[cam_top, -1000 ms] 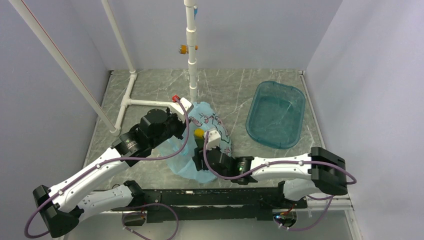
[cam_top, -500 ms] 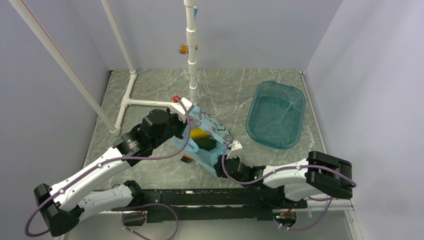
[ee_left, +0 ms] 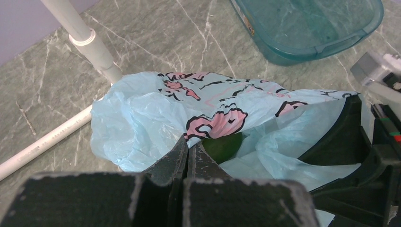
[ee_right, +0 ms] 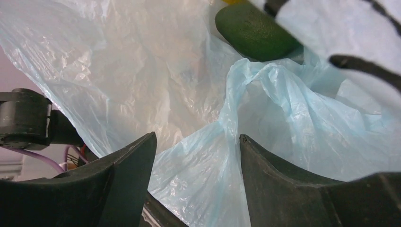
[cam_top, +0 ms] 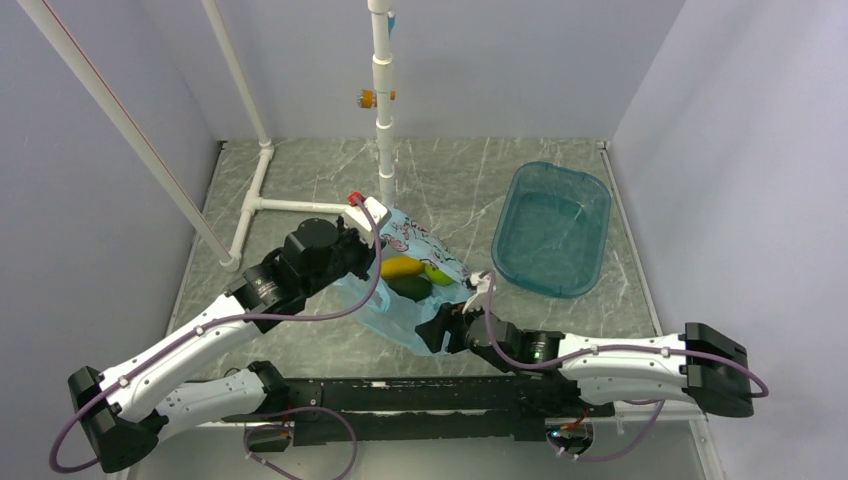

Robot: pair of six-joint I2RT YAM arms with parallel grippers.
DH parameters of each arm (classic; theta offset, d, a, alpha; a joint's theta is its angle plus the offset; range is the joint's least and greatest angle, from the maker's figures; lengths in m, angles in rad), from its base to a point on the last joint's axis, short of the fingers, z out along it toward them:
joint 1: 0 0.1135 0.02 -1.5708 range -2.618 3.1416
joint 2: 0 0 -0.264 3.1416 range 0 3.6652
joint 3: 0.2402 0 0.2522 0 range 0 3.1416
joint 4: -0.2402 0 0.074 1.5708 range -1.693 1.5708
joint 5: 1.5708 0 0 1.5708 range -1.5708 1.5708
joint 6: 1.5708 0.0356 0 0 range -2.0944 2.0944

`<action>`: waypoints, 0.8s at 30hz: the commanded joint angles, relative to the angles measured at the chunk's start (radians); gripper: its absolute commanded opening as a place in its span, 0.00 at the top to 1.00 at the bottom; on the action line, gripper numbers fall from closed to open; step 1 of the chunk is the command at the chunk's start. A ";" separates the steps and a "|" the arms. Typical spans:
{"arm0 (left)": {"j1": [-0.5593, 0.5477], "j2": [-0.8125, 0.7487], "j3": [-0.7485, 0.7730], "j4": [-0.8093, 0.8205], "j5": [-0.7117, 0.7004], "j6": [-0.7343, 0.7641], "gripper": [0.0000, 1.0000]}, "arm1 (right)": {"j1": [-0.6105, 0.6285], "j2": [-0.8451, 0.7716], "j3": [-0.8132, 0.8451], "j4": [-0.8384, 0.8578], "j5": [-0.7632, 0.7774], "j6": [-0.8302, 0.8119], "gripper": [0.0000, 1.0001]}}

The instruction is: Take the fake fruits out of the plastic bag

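Note:
The light blue plastic bag (cam_top: 398, 316) lies on its side mid-table with its mouth held open. Inside show the yellow-orange fruit (cam_top: 400, 266), the dark green oval fruit (cam_top: 408, 287) and the bright green apple (cam_top: 438, 273). My left gripper (cam_top: 378, 262) is shut on the bag's printed upper edge (ee_left: 213, 120), just beside the dark green fruit (ee_left: 225, 145). My right gripper (cam_top: 440, 328) is open at the bag's near edge. A bunched fold of bag (ee_right: 222, 137) stands between its fingers (ee_right: 279, 165). The dark green fruit (ee_right: 255, 30) lies beyond them.
An empty teal tub (cam_top: 545, 288) stands at the right back and shows in the left wrist view (ee_left: 307, 45). A white PVC pipe frame (cam_top: 385, 150) rises just behind the bag, with a horizontal pipe (cam_top: 300, 206) on the table to the left.
My right arm has drawn back toward the near right, and its gripper now sits at the bag's near edge. The bag has spread open and all three fruits now show. The left gripper kept its hold.

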 commanded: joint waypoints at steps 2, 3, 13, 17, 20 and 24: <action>-0.010 -0.011 0.005 0.040 0.026 0.007 1.00 | 0.004 -0.083 0.038 -0.065 0.022 0.010 0.30; -0.010 -0.012 0.004 0.041 0.027 0.007 1.00 | 0.004 -0.087 0.034 -0.034 0.018 -0.006 0.30; -0.029 -0.020 -0.008 0.047 0.000 0.049 1.00 | 0.004 0.066 0.288 -0.190 0.144 -0.135 0.52; -0.037 -0.025 -0.009 0.048 -0.013 0.055 1.00 | 0.008 0.041 0.340 -0.410 0.224 -0.054 0.46; -0.037 -0.028 -0.007 0.047 -0.018 0.056 1.00 | 0.014 -0.020 0.321 -0.429 0.167 -0.061 0.39; -0.037 -0.031 -0.006 0.048 -0.016 0.056 1.00 | 0.035 -0.072 0.259 -0.265 0.069 -0.139 0.37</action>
